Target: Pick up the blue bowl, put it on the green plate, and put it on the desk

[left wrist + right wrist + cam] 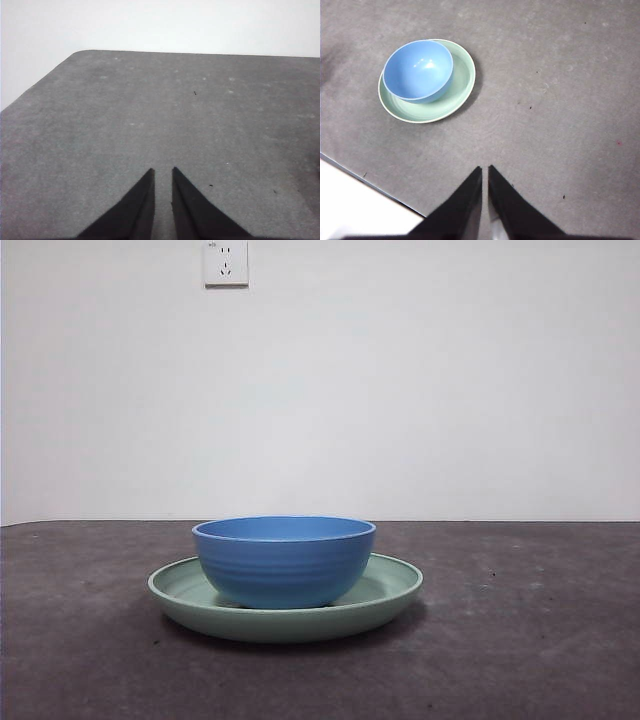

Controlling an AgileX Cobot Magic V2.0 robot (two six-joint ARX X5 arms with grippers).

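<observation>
The blue bowl [284, 560] stands upright and empty on the green plate [392, 585], slightly left of the plate's centre, on the desk [520, 640]. In the right wrist view the blue bowl [418, 70] sits toward one side of the green plate [460, 82], well away from my right gripper [485, 170], whose jaws are shut on nothing above the desk [560, 100]. My left gripper [163, 172] hangs shut and empty over bare desk [165, 110]; bowl and plate are out of that view. No arm shows in the front view.
A white wall with a power socket [226, 262] rises behind the desk. The desk's edge [365, 177] runs close to my right gripper, and a rounded desk corner [75, 54] shows in the left wrist view.
</observation>
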